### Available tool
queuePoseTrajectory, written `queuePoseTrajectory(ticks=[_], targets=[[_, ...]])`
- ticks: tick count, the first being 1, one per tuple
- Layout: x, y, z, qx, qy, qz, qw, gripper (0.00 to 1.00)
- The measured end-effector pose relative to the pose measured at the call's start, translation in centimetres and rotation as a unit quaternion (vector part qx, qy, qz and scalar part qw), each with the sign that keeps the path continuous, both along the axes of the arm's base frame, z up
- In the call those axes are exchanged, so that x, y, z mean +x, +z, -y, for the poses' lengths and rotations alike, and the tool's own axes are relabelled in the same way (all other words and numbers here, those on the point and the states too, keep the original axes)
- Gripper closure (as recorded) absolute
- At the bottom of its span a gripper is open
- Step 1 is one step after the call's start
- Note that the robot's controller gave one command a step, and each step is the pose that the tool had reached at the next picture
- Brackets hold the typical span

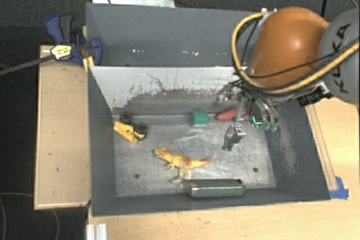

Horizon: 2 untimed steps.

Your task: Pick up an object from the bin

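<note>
Grey bin [169, 36] holds dinosaur [181, 161], green block [199, 118], cylinder [216, 189].

Your grey bin [140, 172] carries: yellow wheeled toy [127, 131] left, green block [199, 118] and red piece [226, 116] rear, orange dinosaur [181, 161] centre, grey bar [216, 189] front.

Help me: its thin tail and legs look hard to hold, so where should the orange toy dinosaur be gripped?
Probably the thick middle of the dinosaur, from straight above. It lies stretched head-left, tail-right, apart from other things, so squeeze across the body's short width.
</note>
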<state>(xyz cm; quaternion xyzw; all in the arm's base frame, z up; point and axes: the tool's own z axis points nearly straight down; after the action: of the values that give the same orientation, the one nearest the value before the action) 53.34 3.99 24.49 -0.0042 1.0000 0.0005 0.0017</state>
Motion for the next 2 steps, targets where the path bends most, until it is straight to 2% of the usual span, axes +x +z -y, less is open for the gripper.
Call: queuePoseTrajectory(ticks=[1,2], targets=[[-2.94,-11.29,1.1,0.0,-0.037,-0.0009,0.9993,1.0],[-2.93,-11.29,1.11,0.0,-0.038,-0.0009,0.9993,0.0]])
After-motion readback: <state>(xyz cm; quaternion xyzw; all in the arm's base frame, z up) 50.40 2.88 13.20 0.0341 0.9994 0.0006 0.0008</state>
